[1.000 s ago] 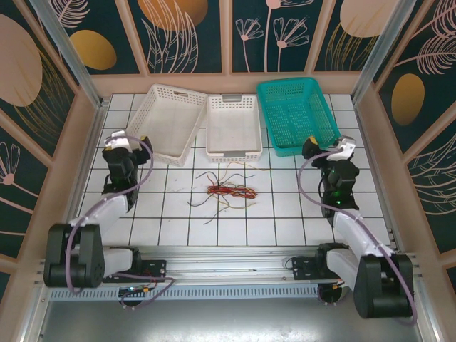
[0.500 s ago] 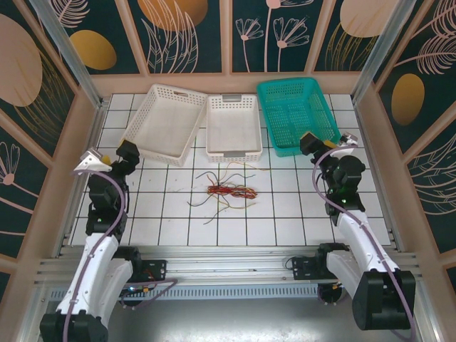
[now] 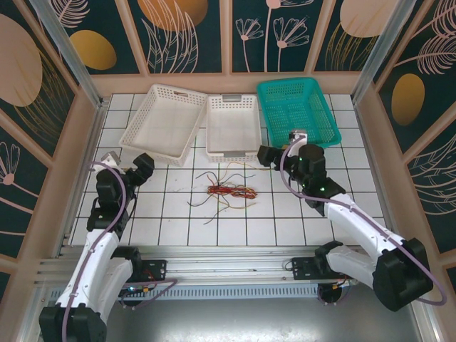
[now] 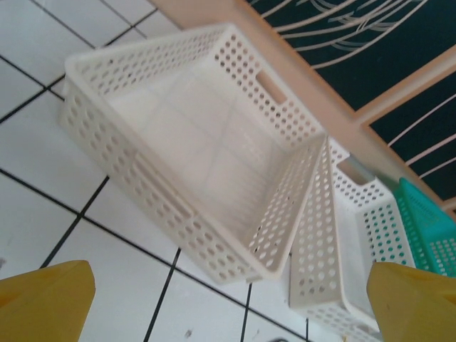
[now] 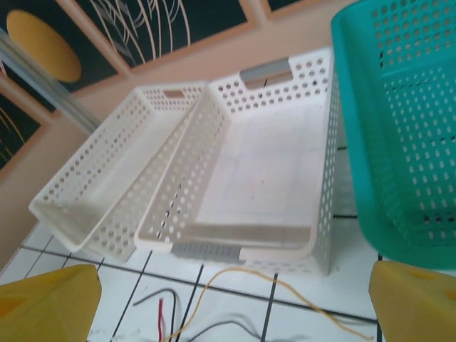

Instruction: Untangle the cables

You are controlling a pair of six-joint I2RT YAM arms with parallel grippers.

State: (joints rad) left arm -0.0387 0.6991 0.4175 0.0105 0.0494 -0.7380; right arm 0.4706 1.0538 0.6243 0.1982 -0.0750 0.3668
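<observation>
The cables [image 3: 231,191] lie in a loose tangle of red, black and yellow wires on the white tiled table [image 3: 178,221], just in front of the middle white basket. In the right wrist view a yellow wire [image 5: 285,288], a black wire [image 5: 151,299] and a red end [image 5: 160,311] curl on the tiles between my fingers. My right gripper [image 3: 265,155] [image 5: 231,306] hangs open just right of and behind the tangle, holding nothing. Off to the left of the tangle, my left gripper [image 3: 142,167] [image 4: 228,313] is open and empty, facing the white baskets.
Three baskets stand in a row at the back: a tilted white one [image 3: 165,122] [image 4: 192,142] on the left, a white one [image 3: 233,127] [image 5: 263,164] in the middle, a teal one [image 3: 297,114] [image 5: 399,128] on the right. Wooden frame walls enclose the table.
Both arms have swung inward. The right gripper moved left from the teal basket's corner toward the tangle. The left gripper moved right and nearer. The cables have not moved.
</observation>
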